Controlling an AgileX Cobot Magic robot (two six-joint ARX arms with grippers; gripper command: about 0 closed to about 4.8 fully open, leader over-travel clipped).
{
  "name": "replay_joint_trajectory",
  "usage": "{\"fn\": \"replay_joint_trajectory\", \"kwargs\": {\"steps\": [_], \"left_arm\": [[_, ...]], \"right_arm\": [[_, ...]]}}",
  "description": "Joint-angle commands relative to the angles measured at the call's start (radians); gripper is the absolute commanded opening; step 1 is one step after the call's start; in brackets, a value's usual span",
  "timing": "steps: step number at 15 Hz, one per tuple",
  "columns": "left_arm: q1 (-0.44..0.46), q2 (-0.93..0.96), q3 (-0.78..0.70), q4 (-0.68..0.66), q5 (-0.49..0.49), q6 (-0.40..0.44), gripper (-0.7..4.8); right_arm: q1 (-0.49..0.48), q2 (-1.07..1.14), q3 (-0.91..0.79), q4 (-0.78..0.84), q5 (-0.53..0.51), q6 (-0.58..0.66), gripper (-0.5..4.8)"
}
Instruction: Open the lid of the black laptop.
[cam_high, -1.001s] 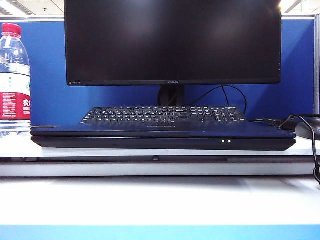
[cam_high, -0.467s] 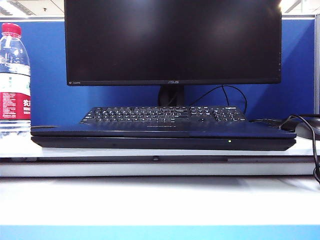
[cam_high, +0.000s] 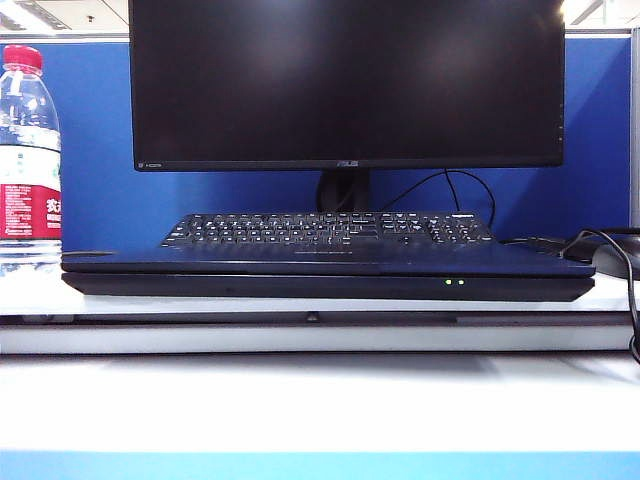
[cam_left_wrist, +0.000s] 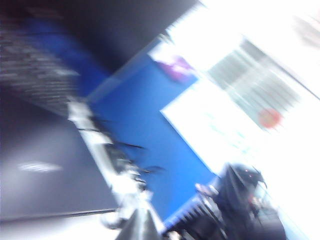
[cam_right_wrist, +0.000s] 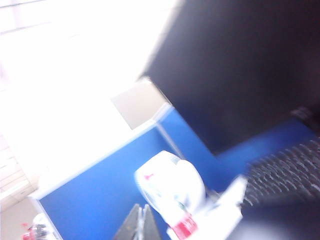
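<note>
The black laptop (cam_high: 330, 275) lies flat on the white desk in the exterior view, with the lid (cam_high: 300, 262) down and two green LEDs (cam_high: 454, 282) lit on its front edge. Neither gripper appears in that view. Both wrist views are smeared by motion. In the left wrist view the left gripper (cam_left_wrist: 141, 226) shows as one grey wedge, tips together and holding nothing. In the right wrist view the right gripper (cam_right_wrist: 142, 222) has its two fingers pressed together, empty, in front of the blue partition beside the water bottle (cam_right_wrist: 170, 192).
A separate black keyboard (cam_high: 325, 230) sits just behind the laptop, under a large black monitor (cam_high: 345, 80) on a stand. A water bottle (cam_high: 28, 160) stands at the far left. A mouse (cam_high: 612, 260) and a black cable (cam_high: 629, 300) lie at the right.
The laptop stays closed and nothing on the desk has moved. One green LED was dark half a second ago and is lit again. No gripper has entered the exterior view.
</note>
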Motion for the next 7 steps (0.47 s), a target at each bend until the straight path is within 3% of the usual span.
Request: {"fn": "replay_joint_trajectory", "kwargs": {"steps": [1, 5, 7], "left_arm": [[0.001, -0.002, 0.131, -0.095, 0.008, 0.116, 0.72], [0.002, 0.048, 0.328, -0.471, 0.007, 0.412, 0.72], [0.002, 0.104, 0.375, -0.637, 0.005, 0.531, 0.72]], "right_arm": [[0.0, 0.069, 0.219, -0.208, -0.035, -0.204, -0.01], [0.0, 0.343, 0.512, -0.431, -0.232, -0.44, -0.01], [0.005, 0.461, 0.595, -0.538, -0.244, -0.472, -0.01]]}}
